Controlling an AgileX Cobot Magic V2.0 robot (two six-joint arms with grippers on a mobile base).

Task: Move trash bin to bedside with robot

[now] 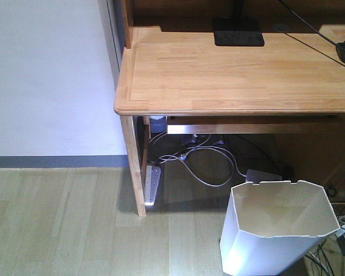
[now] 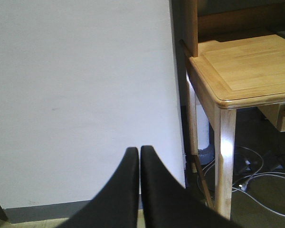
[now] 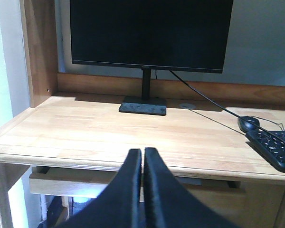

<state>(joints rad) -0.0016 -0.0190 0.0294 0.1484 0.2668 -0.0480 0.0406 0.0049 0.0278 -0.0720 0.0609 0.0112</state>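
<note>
The left end effector (image 2: pixel 139 150) has its two black fingers pressed together with no gap and nothing gripped. It points at the white wall (image 2: pixel 80 95) just left of the desk (image 2: pixel 226 142). The right end effector (image 3: pixel 142 151) is likewise closed to a hairline slit and holds nothing. It sits in front of the desk's front edge and faces across the tabletop (image 3: pixel 85 128).

In the front view, left of the desk, the white wall meets the pale wood floor (image 1: pixel 57 224) along a grey skirting strip (image 1: pixel 57 161). A white power strip (image 1: pixel 151 185) lies flat on the floor just inside the desk's front left leg. Further right under the desk, loops of grey cable (image 1: pixel 204 167) lie on the floor.

On the tabletop, the black monitor (image 3: pixel 149 33) stands at the back on a flat rectangular base (image 3: pixel 143 105). A thin cable runs from behind it toward the desk's right end. There a black mouse (image 3: pixel 248 123) lies just behind a black keyboard (image 3: pixel 275 148).

The trash bin (image 1: pixel 276 215) stands upright on the floor in front of the desk's right part, outside the front edge and just in front of the cables. It is white, with an angular rim and a cream inside, and it narrows toward the base. Neither end effector touches it.
</note>
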